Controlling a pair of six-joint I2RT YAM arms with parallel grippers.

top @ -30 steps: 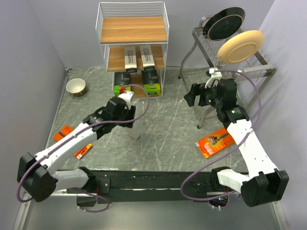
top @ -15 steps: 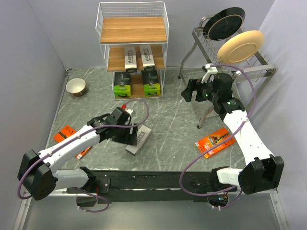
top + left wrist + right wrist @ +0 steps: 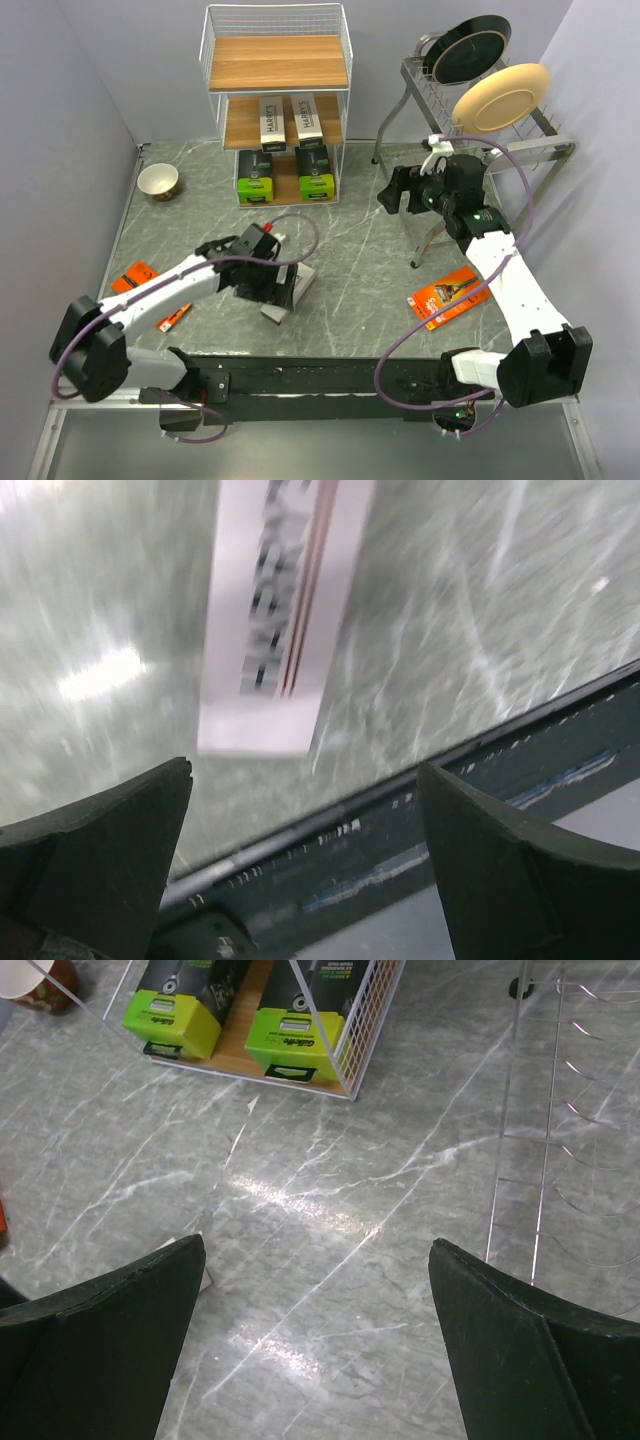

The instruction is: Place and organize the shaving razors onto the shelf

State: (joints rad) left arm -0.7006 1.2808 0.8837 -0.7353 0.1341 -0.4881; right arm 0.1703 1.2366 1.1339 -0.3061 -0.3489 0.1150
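Left end effector (image 3: 303,770) spread over long rectangular white box (image 3: 275,610), print blurred, perhaps HARRY'S; right end effector (image 3: 318,1243) spread.

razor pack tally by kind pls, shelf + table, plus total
black boxes with lime-green ends: 2, both on the bottom tier of the shelf
white HARRY'S boxes: 3, two on the middle tier, one on the table
flat orange packs: 2, both on the table
total: 7
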